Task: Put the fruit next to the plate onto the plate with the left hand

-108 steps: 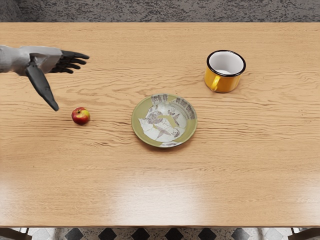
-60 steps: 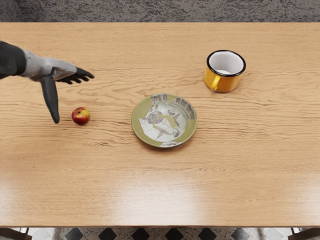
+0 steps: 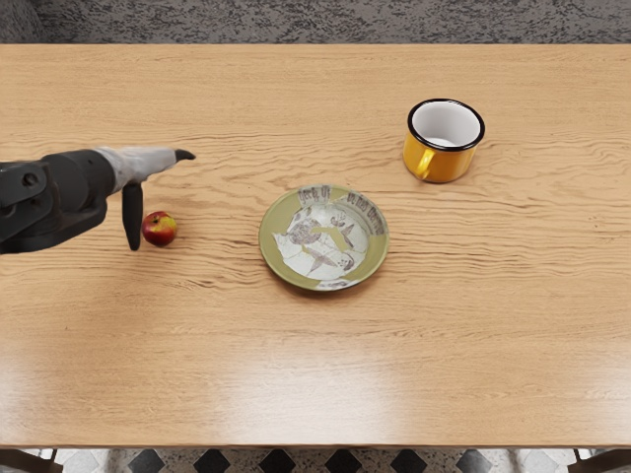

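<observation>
Apple (image 3: pixel 159 229), red w/ a yellowish patch, sits on the table (image 3: pixel 315 374) at 9 o'clock of the plate (image 3: pixel 269 239). It's near the plate but apart from it, bare wood btwn the two, so not on the plate yet. Plate is round, olive-green rim, pale printed pattern in the middle, approx centre of the table. Left arm (image 3: pixel 49 197) comes in from the left edge: dark bulky forearm, then a grey hand. Left hand (image 3: pixel 138 166) is at approx 11 o'clock of the apple and grips nothing. Fingers (image 3: pixel 180 155) are stretched out toward 3 o'clock, seen edge-on, so they read as one dark tip; they look pressed together, can't tell for sure. Thumb (image 3: pixel 131 219) is spread well away from them and points down toward 6 o'clock. Its tip is just beside the apple, at the apple's 9 o'clock; whether it touches the fruit or the wood, can't tell. Fingers lie past the apple's 12 o'clock, clear of it. Mug (image 3: pixel 444 138), yellow w/ dark rim and white inside, stands upright at approx 1 o'clock of the plate, well apart from it, handle turned toward approx 7 o'clock.
</observation>
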You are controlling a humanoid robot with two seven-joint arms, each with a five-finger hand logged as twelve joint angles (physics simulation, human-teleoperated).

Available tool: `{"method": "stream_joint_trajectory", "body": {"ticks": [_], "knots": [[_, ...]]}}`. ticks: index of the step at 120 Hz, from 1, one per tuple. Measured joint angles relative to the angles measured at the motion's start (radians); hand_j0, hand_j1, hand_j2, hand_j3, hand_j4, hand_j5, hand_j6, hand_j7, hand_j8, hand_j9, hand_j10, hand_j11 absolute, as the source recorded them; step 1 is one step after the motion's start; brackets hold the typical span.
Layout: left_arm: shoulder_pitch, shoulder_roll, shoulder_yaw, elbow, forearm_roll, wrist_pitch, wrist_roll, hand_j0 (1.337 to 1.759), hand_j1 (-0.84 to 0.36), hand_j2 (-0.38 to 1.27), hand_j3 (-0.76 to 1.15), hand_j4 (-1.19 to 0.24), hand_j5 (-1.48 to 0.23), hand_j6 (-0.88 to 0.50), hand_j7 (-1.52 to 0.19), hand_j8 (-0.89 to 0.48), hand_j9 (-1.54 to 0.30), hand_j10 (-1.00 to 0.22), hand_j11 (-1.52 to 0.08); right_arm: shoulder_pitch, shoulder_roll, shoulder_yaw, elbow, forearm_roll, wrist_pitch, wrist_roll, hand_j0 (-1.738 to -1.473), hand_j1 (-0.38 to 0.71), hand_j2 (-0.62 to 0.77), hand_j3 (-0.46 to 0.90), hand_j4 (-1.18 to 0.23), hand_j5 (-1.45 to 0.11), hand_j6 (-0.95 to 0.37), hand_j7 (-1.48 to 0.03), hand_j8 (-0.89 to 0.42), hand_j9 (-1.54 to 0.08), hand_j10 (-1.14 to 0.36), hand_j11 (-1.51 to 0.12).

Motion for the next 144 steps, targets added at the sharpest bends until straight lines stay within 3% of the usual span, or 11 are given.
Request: {"method": "stream_joint_trajectory", "body": {"ticks": [53,84,144], "knots": [[0.052,-0.034,0.068,0.045,0.066,0.09,0.0,1.658,0.03,0.06,0.0,-0.27,-0.35,-0.28,-0.35,-0.28,-0.35,-0.27,-0.35,0.001,0.0,0.0,0.0,0.0,0.0,0.0,-1.658,-0.35,0.0,0.0,0.0,0.0,0.0,0.0,0.0,0.0,0.0,0.0],[0.054,-0.073,0.108,0.073,0.086,0.166,0.0,1.658,-0.02,0.07,0.0,-0.31,-0.4,-0.32,-0.4,-0.32,-0.4,-0.31,-0.4,0.001,0.0,0.001,0.0,0.0,-0.002,0.0,-1.658,-0.35,0.0,0.0,0.0,0.0,0.0,0.0,0.0,0.0,0.0,0.0],[0.068,-0.086,0.13,0.093,0.089,0.178,0.0,1.658,-0.13,0.09,0.0,-0.41,-0.53,-0.41,-0.53,-0.41,-0.53,-0.41,-0.53,0.002,0.0,0.001,0.0,0.0,-0.005,0.0,-1.658,-0.35,0.0,0.0,0.0,0.0,0.0,0.0,0.0,0.0,0.0,0.0]]}}
